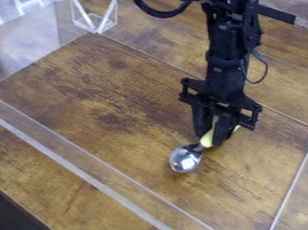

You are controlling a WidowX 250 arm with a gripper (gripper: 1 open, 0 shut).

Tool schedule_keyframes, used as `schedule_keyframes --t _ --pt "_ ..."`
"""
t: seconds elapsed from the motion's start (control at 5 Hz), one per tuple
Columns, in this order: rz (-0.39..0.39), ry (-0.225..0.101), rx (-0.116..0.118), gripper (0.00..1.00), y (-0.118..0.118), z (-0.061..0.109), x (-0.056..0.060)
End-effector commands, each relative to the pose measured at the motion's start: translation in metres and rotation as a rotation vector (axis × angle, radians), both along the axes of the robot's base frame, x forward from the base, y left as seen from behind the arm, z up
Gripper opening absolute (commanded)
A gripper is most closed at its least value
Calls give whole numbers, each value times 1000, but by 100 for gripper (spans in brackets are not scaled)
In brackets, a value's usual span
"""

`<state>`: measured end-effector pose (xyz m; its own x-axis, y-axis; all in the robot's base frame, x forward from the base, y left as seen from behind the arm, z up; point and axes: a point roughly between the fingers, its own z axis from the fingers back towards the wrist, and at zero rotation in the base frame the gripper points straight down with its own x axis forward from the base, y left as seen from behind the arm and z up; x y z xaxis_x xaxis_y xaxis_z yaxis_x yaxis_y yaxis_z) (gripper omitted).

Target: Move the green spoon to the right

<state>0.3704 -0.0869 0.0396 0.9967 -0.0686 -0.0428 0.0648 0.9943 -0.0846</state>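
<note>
The green spoon (194, 152) has a yellow-green handle and a shiny silver bowl that rests low on the wooden table at centre right. My black gripper (216, 135) points straight down over it. Its fingers are shut on the middle of the spoon's handle, which slants up between them. The handle's top shows past the fingers on the right.
A clear acrylic wall (98, 178) runs along the front of the wooden table (92, 92), and another stands along the right edge (299, 189). A clear plastic stand (94, 17) sits at the back left.
</note>
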Motion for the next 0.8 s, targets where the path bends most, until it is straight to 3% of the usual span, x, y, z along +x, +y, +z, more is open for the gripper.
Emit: schedule_keyframes --t 0.0,0.2,0.6 --pt "7 -53 -4 0 -3 11 9" --pt "26 -51 -1 0 5 8 10" --pt "-17 -41 6 0 18 3 8"
